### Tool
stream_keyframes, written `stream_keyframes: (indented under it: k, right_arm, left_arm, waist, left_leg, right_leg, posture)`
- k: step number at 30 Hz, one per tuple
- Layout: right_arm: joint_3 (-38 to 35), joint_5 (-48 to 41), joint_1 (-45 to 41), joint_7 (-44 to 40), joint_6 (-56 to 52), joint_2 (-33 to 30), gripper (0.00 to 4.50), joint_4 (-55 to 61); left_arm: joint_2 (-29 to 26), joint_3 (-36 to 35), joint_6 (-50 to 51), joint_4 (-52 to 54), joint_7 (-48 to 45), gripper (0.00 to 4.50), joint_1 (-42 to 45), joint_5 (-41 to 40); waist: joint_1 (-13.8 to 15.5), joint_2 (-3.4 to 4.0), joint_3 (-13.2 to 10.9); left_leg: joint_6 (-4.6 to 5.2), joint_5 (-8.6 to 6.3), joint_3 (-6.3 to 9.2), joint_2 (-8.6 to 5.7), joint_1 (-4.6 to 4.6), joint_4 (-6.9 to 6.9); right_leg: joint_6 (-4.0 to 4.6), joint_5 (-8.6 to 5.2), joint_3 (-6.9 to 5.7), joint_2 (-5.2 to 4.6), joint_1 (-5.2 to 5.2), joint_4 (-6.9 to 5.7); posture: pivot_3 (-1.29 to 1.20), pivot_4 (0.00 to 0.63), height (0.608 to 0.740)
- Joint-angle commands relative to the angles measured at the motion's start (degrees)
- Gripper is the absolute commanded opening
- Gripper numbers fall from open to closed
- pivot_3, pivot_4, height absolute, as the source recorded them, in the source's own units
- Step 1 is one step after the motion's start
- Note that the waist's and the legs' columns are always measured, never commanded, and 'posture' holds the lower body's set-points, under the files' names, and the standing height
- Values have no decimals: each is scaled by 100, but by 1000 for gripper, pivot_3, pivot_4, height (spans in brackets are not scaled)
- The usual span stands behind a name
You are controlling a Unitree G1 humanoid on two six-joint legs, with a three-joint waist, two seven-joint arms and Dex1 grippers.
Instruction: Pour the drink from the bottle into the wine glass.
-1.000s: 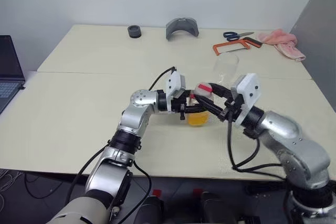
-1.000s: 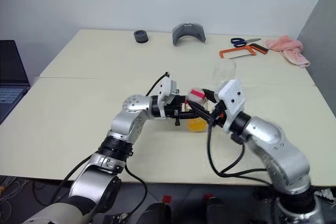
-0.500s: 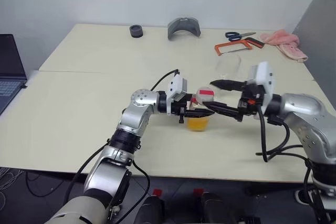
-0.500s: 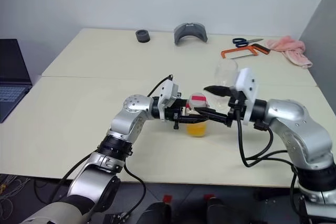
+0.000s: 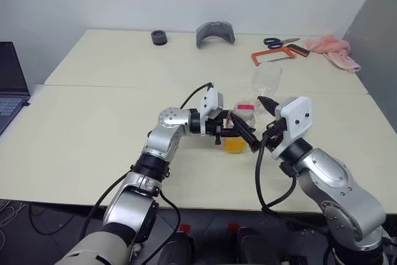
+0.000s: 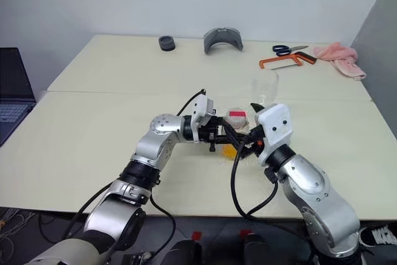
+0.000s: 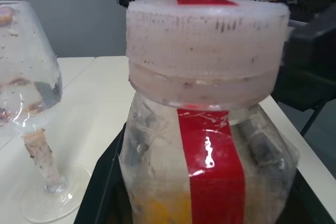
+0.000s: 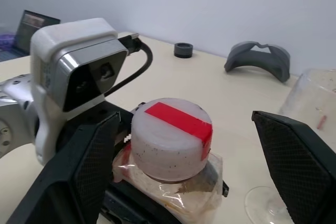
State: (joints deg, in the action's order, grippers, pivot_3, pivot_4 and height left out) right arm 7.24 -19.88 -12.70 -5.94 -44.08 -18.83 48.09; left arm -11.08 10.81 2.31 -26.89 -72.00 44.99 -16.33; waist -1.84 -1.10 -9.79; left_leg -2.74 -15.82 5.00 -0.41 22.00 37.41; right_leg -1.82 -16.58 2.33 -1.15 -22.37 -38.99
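**Cap still on, glass close by**

The left pincer (image 5: 231,130) is squeezed tight on the bottle (image 5: 239,130). The bottle stands upright near the middle of the tabletop (image 5: 93,128). The drink (image 5: 234,146) sits low in the bottle, orange-yellow. The red-and-white cap (image 8: 171,136) is still on top.

The right pincer (image 8: 184,161) is spread wide, with one finger on each side of the cap. It is not touching the cap yet. I think the next job is to grab the cap and twist it off.

The wine glass (image 7: 29,77) stands just beside the bottle, on the far right side of it. It looks empty.

What could go wrong? The right pincer could bump the wine glass with its far finger, because the glass is so close. Then the glass could tip over. The cap could slip if the pincer shuts too high on it. The soft bottle could get squashed by the tight hold, and drink could spill out once the cap is off.
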Motion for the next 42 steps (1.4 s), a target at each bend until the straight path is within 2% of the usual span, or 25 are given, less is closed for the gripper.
stream_keyframes:
  k: [1, 3, 6, 11, 12, 16, 19, 23, 25, 28, 31, 32, 36, 40, 42]
  right_arm:
    - [45, 226, -99, 116, 210, 151, 4276, 50]
    - [54, 299, -85, 87, 248, 189, 4276, -16]
    - [62, 356, -71, 33, 318, 235, 3685, -84]
    - [84, 306, -16, -224, 503, 247, 2030, -134]
    - [89, 267, 6, -317, 557, 240, 1854, -149]
    - [68, 47, -61, -1019, 966, 51, 1856, -379]
    - [-86, -278, -374, -2253, 1369, -596, 1856, -801]
    - [-162, -903, -1453, -4724, 1484, -2030, 1856, -1989]
    - [-186, -1348, -1937, -5144, 1027, -2208, 1856, -2411]
    - [-220, -1583, -2063, -5270, 750, -2251, 1856, -2544]
    - [-441, -1527, -1941, -4958, 750, -2180, 1856, -2465]
    - [-553, -1553, -1884, -4852, 725, -2160, 2592, -2419]
    - [-1131, -1652, -1499, -4212, 600, -2094, 3838, -1923]
    - [-1449, -1731, -768, -3082, 277, -1751, 3906, -857]
    - [-1210, -1270, -464, -2297, 324, -1375, 3906, -424]
  left_arm:
    - [41, -81, -140, 117, 2, 1714, 179, -35]
    - [43, -79, -150, 114, 9, 1714, 178, -36]
    - [35, -83, -157, 113, 16, 1713, 173, -34]
    - [14, -80, -140, 143, 20, 1713, 136, -28]
    - [10, -77, -133, 149, 10, 1713, 132, -32]
    - [-4, -51, -74, 166, -86, 1713, 140, -61]
    - [-43, -11, -13, 186, -257, 1711, 162, -80]
    - [-161, 34, 15, 177, -551, 1709, 217, -74]
    - [-176, 7, 9, 149, -578, 1707, 244, -68]
    - [-175, -35, 21, 187, -531, 1694, 224, -68]
    - [-179, -48, 75, 280, -473, 1690, 159, -78]
    - [-182, -46, 93, 317, -457, 1690, 129, -79]
    - [-167, -42, 130, 394, -349, 1689, 51, -76]
    - [-97, -75, 39, 328, -149, 1689, 69, -44]
    - [-51, -96, -46, 250, -28, 1689, 103, -3]
  waist:
    - [-1, 0, 0]
    - [-1, 0, 0]
    - [-3, 0, 0]
    - [-4, 0, 0]
    - [-3, 0, 0]
    - [-4, 0, 0]
    - [-9, 0, -1]
    - [-12, 7, -9]
    - [-12, 7, -11]
    - [-4, 7, -11]
    - [-1, 6, -12]
    - [0, 5, -12]
    - [15, 6, -12]
    - [19, 6, -12]
    - [16, 6, -12]
  left_leg:
    - [0, 0, -1, 0, 0, 0]
    - [1, 0, -1, -1, 0, 0]
    - [2, -1, -1, -2, -1, 0]
    - [2, -1, -2, -2, 0, 0]
    - [2, -1, -2, -2, 0, 0]
    - [3, -1, -4, -3, -1, 0]
    - [3, -2, -12, -5, -1, 1]
    - [5, -3, -28, -6, -3, 4]
    - [7, -4, -27, -2, -3, 9]
    - [9, -5, -22, 3, 0, 9]
    - [9, -5, -20, 3, 9, 11]
    - [9, -5, -19, 3, 11, 14]
    - [10, -6, -4, 8, 31, 38]
    - [10, -6, 19, 7, 45, 46]
    - [9, -6, 37, 7, 49, 46]
  right_leg:
    - [0, 0, 0, 0, 0, 0]
    - [0, 0, 0, 0, 0, 0]
    - [0, 0, 0, 1, 0, 0]
    - [0, 0, -1, 2, 0, 0]
    - [0, 0, -1, 2, 0, 0]
    - [0, 0, -1, 2, 0, 0]
    - [0, 0, -1, 2, 1, 1]
    - [0, 0, -2, 5, 5, 2]
    - [0, 0, -7, 9, 6, 2]
    - [4, 0, -10, 10, 6, 2]
    - [4, 0, -9, 1, 1, 1]
    - [4, 0, -9, -3, 1, 1]
    - [2, 0, -16, -10, 0, -1]
    - [1, 1, -22, -13, -4, -1]
    - [1, 1, -20, -13, -4, -1]
  posture:
    - [0, 150, 740]
    - [0, 150, 740]
    - [0, 150, 740]
    - [0, 150, 740]
    - [0, 150, 740]
    - [0, 150, 740]
    - [0, 150, 740]
    - [0, 150, 740]
    - [0, 150, 740]
    - [0, 150, 740]
    - [0, 150, 740]
    - [0, 150, 740]
    - [0, 150, 740]
    - [0, 150, 740]
    - [0, 150, 740]
